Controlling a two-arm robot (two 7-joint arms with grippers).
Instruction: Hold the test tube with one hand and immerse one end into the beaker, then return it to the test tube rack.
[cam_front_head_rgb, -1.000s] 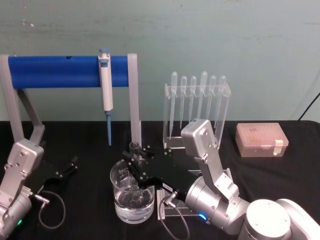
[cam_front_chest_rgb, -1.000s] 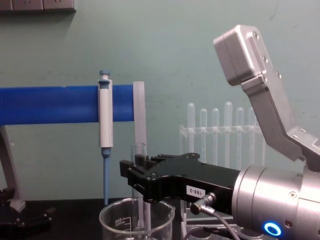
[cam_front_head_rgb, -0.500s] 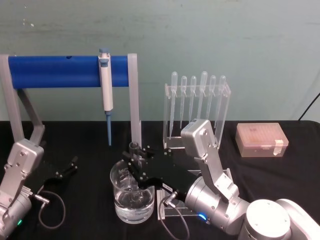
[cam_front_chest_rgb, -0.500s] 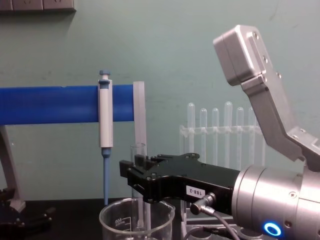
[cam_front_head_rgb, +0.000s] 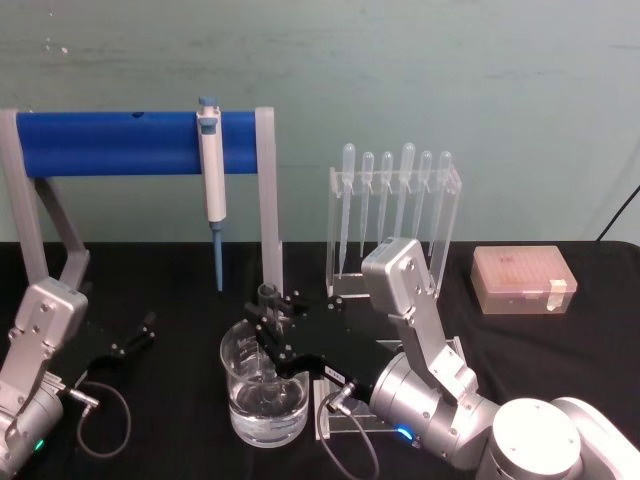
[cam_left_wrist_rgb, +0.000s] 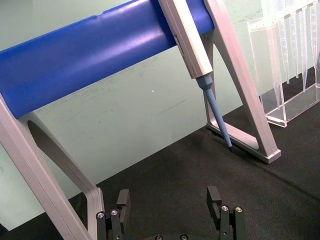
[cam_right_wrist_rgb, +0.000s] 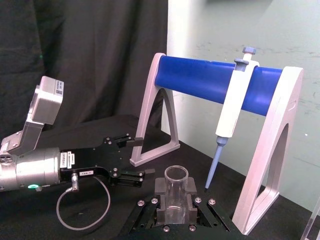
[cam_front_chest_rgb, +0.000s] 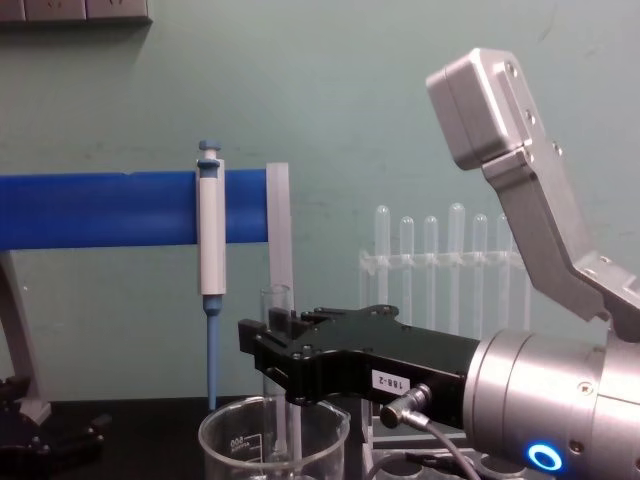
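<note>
A: Where the right hand (cam_front_head_rgb: 268, 322) reached over the beaker (cam_front_head_rgb: 240, 400), what was gripped in it?

B: The test tube (cam_front_head_rgb: 267, 296) was pinched between its two black fingers, which were pressed against the glass on either side. In the right wrist view the open rim of the test tube (cam_right_wrist_rgb: 176, 186) was seen standing just above the fingers of the hand (cam_right_wrist_rgb: 176, 201).

A: How was the tube held?

B: It was held upright. In the chest view the test tube (cam_front_chest_rgb: 277, 305) was seen rising above the hand (cam_front_chest_rgb: 275, 345), and its lower part passed below the rim of the beaker (cam_front_chest_rgb: 230, 445). Whether the rounded end touched the liquid could not be told.

A: And the arm's pose?

B: The right hand was stretched level toward the robot's left, with the silver wrist and its glowing blue ring behind it, low on the right. The clear test tube rack (cam_front_head_rgb: 328, 418) was seen under that wrist, just beside the beaker.

A: What of the other arm?

B: The left hand (cam_front_head_rgb: 135, 335) was parked low over the black worktop (cam_front_head_rgb: 170, 290), well apart from the beaker. Its fingers (cam_left_wrist_rgb: 214, 197) were spread wide, with nothing between them. In the right wrist view the left hand (cam_right_wrist_rgb: 132, 157) was seen before the blue stand (cam_front_head_rgb: 110, 142), from which the pipettor (cam_front_head_rgb: 211, 170) was hung.
</note>
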